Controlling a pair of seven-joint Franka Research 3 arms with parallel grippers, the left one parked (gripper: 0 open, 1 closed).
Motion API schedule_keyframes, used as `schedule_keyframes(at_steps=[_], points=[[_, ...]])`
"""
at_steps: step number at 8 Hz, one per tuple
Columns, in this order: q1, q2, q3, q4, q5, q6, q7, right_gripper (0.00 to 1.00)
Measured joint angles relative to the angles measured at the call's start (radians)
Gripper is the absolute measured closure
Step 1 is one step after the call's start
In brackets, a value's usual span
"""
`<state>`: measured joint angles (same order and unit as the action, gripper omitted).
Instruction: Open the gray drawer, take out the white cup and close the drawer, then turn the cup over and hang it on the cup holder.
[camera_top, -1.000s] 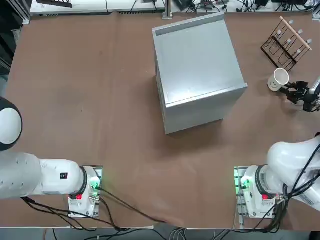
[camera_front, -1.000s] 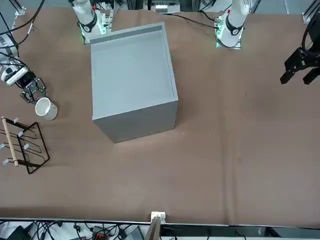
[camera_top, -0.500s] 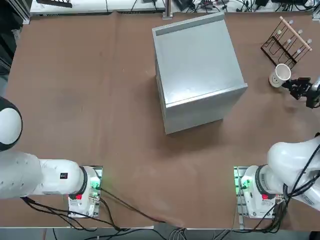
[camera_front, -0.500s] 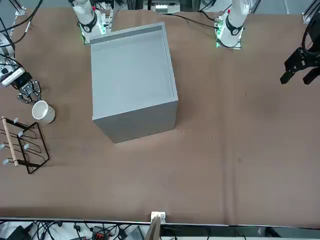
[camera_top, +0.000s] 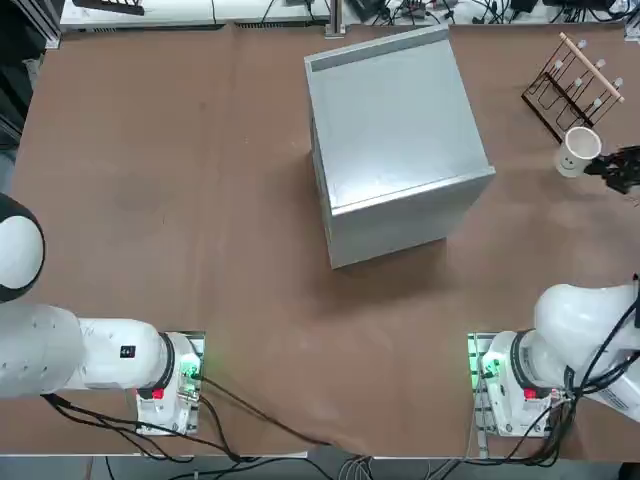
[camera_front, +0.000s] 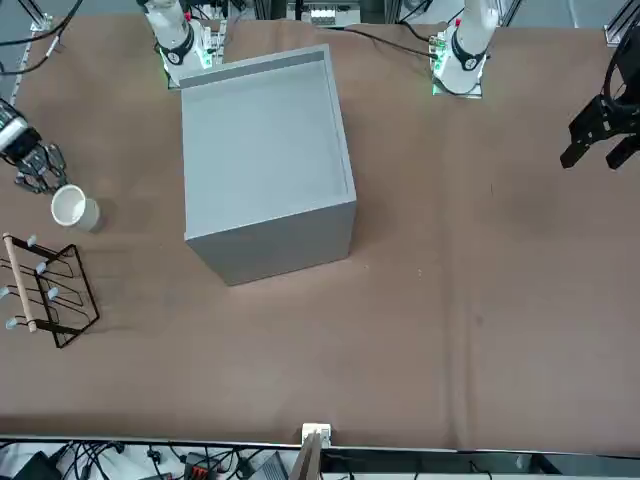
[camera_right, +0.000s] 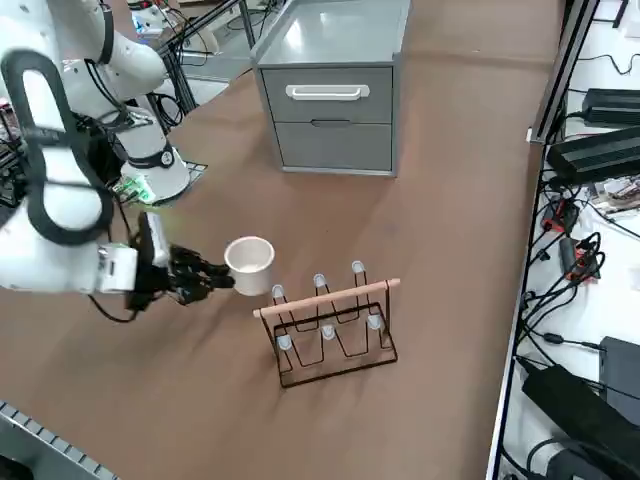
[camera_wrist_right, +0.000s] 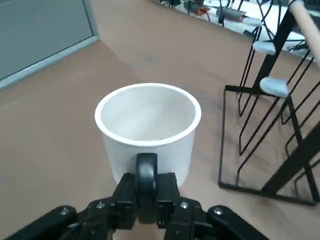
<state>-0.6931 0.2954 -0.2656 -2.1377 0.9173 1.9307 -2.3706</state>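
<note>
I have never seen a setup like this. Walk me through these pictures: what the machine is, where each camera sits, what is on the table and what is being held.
Two robot arms are bolted side by side at a brown table; only the right one works. One camera looks straight down, one faces the robot from across the table, one stands raised at its right side, and one rides on the working arm's wrist.

On the table stands a big gray drawer cabinet, both drawers closed. Near the table's edge is a wire cup holder with a wooden bar.

The right hand is shut on the handle of a white cup, mouth up, beside the holder. It looks lifted off the table, though I can't be certain. The cup is not yet turned over or hung.
</note>
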Motion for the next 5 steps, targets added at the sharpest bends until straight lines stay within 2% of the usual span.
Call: schedule_keyframes(at_steps=[3, 5], points=[[0.009, -0.193, 0.002, 0.007, -0.292, -0.017, 0.31, 0.81], [0.063, -0.269, 0.023, 0.059, -0.434, -0.017, 0.509, 0.81]])
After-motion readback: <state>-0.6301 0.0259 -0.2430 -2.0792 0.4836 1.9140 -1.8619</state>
